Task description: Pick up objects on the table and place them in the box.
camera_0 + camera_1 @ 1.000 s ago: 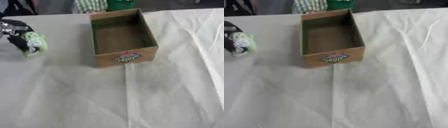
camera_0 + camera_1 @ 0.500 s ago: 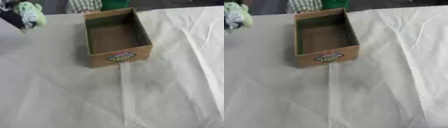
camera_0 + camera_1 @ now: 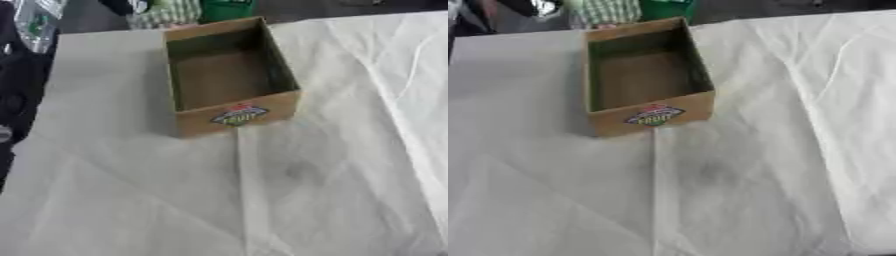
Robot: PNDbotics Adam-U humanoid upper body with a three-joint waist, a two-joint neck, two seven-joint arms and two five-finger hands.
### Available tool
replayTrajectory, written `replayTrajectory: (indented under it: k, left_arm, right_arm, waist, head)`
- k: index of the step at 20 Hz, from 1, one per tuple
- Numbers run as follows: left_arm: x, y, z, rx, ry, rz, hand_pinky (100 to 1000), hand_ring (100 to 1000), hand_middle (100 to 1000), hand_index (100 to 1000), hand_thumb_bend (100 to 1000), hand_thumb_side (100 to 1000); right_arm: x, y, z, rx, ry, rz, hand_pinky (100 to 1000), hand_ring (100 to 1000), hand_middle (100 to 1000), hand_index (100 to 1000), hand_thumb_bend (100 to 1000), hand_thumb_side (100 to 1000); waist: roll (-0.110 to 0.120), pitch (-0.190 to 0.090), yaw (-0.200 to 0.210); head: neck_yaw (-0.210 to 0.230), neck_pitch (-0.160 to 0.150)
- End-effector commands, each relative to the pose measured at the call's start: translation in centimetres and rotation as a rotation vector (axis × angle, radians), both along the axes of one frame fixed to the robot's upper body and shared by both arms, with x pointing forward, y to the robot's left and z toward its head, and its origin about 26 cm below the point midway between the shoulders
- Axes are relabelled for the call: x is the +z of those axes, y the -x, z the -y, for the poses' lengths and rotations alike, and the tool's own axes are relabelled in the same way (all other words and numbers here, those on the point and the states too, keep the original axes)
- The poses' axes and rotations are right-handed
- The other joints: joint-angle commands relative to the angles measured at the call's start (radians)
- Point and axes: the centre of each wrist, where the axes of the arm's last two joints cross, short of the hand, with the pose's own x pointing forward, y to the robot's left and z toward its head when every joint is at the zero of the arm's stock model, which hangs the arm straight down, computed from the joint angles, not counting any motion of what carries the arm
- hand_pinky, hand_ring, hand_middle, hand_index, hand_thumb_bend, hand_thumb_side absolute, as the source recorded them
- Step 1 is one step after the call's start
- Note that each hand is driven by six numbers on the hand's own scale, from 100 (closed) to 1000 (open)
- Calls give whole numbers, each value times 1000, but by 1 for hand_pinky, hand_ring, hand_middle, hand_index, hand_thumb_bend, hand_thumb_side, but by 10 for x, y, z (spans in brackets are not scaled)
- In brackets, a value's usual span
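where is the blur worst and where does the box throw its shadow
Left eye view: the whole picture is soft, the box label unreadable, and the dark arm at the left edge is smeared; shadow lies left of the box. Right eye view: equally soft, cloth creases faint, no glare.

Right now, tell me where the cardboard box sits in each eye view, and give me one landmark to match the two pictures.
Left eye view: the cardboard box stands upper centre, open side up, nothing visible inside.
Right eye view: the same box sits further toward the picture's left, still in the upper half.
Shared landmark: the coloured label on the box's near wall, directly above the cloth's long crease.
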Motion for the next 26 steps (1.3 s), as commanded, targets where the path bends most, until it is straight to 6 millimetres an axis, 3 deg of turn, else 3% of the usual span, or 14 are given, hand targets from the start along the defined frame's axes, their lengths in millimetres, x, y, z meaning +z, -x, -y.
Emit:
replayTrajectory:
  k: [1, 9, 14, 23, 26]
  left_arm:
    - [8, 1, 21, -7, 3, 113, 378, 458, 436, 694, 100, 298]
    - [-33, -31, 49, 11, -65, 136, 388, 483, 460, 708, 100, 286]
    - [-62, -47, 51, -57, -51, -22, 452, 519, 515, 732, 100, 285]
    - [-87, -59, 45, -75, -73, -194, 496, 601, 590, 774, 100, 449]
    - [-92, -60, 43, -56, -121, -211, 587, 732, 693, 846, 120, 559]
  right_arm:
    - [11, 2, -2, 21, 21, 30, 836, 695, 716, 875, 100, 574]
    - [17, 1, -6, 48, 27, 44, 835, 694, 716, 875, 100, 573]
    - [19, 0, -8, 60, 29, 50, 836, 694, 716, 875, 100, 573]
    - [21, -1, -9, 67, 31, 51, 838, 695, 716, 875, 100, 573]
    - [21, 0, -9, 64, 31, 51, 838, 695, 716, 875, 100, 573]
  waist:
    - [-2, -14, -10]
    - [9, -7, -55]
    - [18, -4, -71]
    - [32, -2, -88]
    - [33, -1, -90]
  head:
    - [18, -17]
    - [38, -23]
    - [42, -20]
    - [48, -18]
    - [48, -14]
